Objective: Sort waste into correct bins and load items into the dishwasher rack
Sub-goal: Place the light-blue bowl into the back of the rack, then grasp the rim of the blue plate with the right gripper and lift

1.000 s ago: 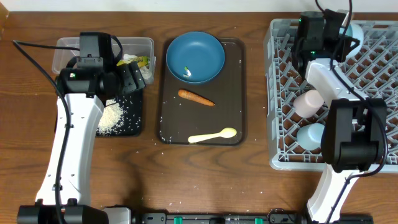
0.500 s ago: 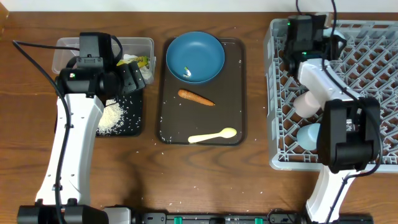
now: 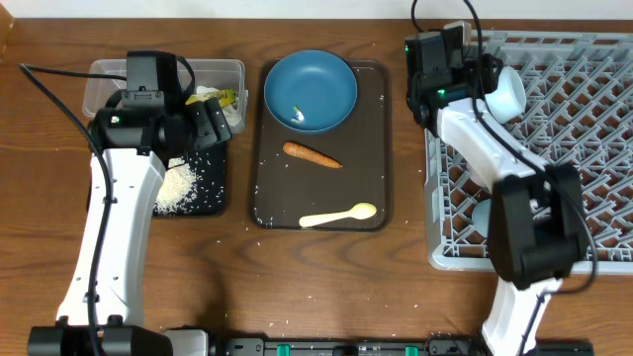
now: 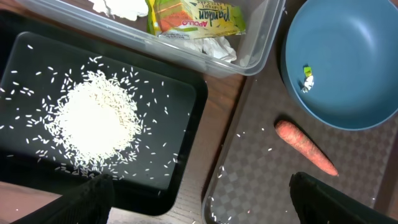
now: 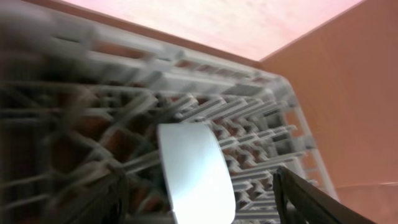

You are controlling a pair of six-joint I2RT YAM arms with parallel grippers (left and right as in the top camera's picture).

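The grey dishwasher rack (image 3: 554,148) fills the right side. My right gripper (image 3: 480,79) is at its back left corner, open. A white bowl (image 5: 193,171) stands on edge between its spread fingers (image 5: 311,199), with a gap on both sides. A small light blue cup (image 3: 483,214) lies in the rack beside the arm. My left gripper (image 4: 211,199) hangs open above the gap between the black tray (image 4: 186,155) and the brown tray (image 4: 249,162). Rice (image 4: 93,121) lies in the black tray. The wrapper (image 4: 196,15) and tissue (image 4: 118,5) lie in the clear tub (image 4: 261,43).
On the brown serving tray (image 3: 267,198) are the dark blue plate (image 3: 311,90) at the back, the carrot (image 3: 312,155) in the middle and the pale yellow spoon (image 3: 338,215) at the front. Loose rice grains dot the tray and the table.
My right gripper has opened and the arm has swung left along the back of the rack. The bowl now stands further left. The left arm has not moved.
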